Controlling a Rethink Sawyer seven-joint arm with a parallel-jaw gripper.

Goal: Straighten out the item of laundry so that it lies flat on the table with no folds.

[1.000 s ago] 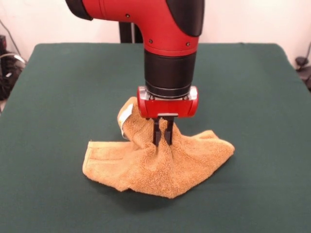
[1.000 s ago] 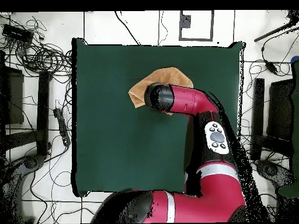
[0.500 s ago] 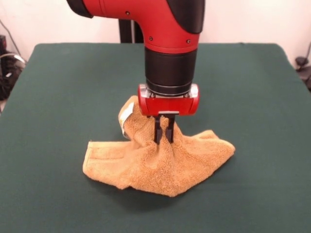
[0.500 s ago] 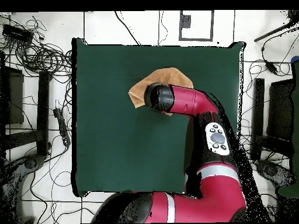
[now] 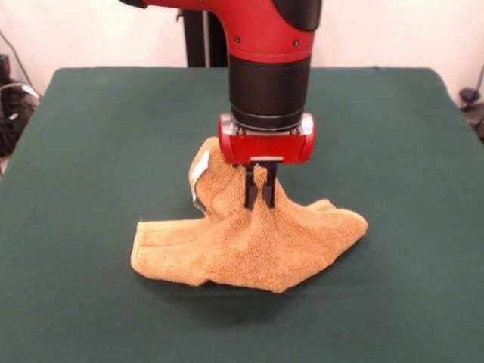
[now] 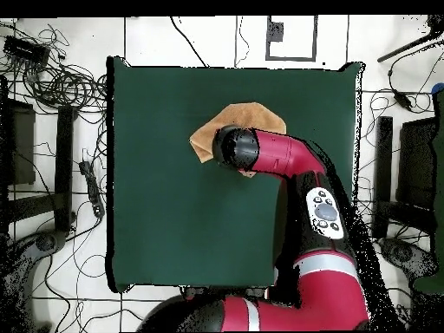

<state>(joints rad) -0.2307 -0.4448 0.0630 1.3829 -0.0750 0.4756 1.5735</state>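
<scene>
Towel pinched and tented mid-surface.

The orange-tan towel (image 5: 249, 242) lies crumpled at the middle of the green surface (image 5: 91, 136), its nearest edge hanging just off the table, its centre drawn into a peak. The fingers (image 5: 249, 189) are closed on that peak; a white tag (image 5: 198, 180), seemingly, shows at their nine o'clock. The red arm (image 6: 286, 156) covers much of the towel from overhead.

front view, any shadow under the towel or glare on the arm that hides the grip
Front view: a soft dark shadow lies on the table below the towel; only faint sheen on the arm, and the gripper pinching the cloth reads clearly. Overhead view: the arm covers the grip, so only the towel's far part shows.
</scene>
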